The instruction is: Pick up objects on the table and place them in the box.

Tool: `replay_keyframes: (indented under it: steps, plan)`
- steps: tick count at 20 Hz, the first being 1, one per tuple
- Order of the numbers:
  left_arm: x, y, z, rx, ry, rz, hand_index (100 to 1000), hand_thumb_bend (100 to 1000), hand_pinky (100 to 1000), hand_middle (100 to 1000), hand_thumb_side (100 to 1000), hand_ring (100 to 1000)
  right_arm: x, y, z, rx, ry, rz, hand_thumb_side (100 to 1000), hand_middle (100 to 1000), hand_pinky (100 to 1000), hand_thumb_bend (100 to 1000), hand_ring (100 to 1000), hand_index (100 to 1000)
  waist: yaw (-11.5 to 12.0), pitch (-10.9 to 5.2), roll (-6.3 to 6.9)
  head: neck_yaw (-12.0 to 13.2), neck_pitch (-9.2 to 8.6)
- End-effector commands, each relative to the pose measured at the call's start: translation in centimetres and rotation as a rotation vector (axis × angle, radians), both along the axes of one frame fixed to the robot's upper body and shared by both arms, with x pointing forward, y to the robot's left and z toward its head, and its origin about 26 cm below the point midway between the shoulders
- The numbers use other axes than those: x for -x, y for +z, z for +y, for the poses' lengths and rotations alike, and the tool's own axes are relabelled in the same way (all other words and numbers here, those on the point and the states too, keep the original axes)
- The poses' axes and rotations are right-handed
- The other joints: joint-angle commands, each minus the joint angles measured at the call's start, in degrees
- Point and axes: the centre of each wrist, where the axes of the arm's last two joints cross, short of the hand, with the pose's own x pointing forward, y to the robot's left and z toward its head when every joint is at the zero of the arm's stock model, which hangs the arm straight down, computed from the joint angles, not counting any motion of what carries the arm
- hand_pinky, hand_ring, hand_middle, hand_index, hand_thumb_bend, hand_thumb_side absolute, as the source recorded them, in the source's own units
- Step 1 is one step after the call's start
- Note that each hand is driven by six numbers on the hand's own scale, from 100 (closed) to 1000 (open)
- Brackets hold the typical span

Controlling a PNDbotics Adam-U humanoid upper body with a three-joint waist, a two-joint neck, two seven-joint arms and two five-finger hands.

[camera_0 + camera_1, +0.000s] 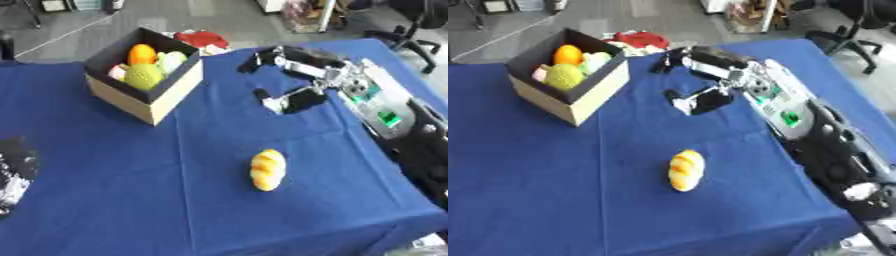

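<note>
The right hand (293, 80) hangs over the blue table (105, 200), fingers spread wide, holding nothing. The yellow bun (268, 170) lies alone nearer the front, well apart from the box (166, 92) of fruit at far left.

— What lies around the work surface?
— A blue cloth (105, 190) covers the table, creased in a line running toward six o'clock. Beyond it, at twelve o'clock, a grey floor (175, 15) shows.
— Any furniture?
— A black office chair (418, 35) on a wheeled base stands at two o'clock. At one o'clock something pale with cluttered shelves or legs (750, 12) stands on the floor; its detail cannot be made out.
— And the light?
— Even, with soft shadows.
</note>
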Motion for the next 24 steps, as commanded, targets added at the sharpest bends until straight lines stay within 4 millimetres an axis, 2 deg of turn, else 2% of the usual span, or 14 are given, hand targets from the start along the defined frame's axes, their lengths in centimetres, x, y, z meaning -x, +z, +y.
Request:
replay_keyframes:
  steps: [1,6,16,24]
  plan:
    - [0.0,0.8,0.5,-0.016,0.009,-0.030,842,450,785,636,496,659,0.4,-0.3,-1.4,0.085,-0.012,0.069,100,828,914,143,846,880,-0.1,-0.60,-0.69,-0.1,0.23]
    - [0.0,0.8,0.4,-0.015,0.009,-0.030,842,450,785,637,496,659,0.3,-1.6,-1.9,0.132,-0.033,0.099,100,832,914,160,851,880,-0.1,-0.69,-0.64,-0.4,0.23]
    - [0.0,0.9,0.3,-0.015,0.003,-0.031,843,446,786,638,498,662,0.4,-2.3,-0.2,0.264,0.101,0.076,100,864,943,232,889,909,0.2,-0.56,-0.73,-0.7,0.23]
    - [-0.1,1.0,0.3,-0.015,-0.001,-0.034,844,442,786,639,499,663,0.8,-2.3,1.1,0.348,0.211,0.090,100,881,964,242,910,908,0.4,-0.48,-0.72,-1.1,0.23]
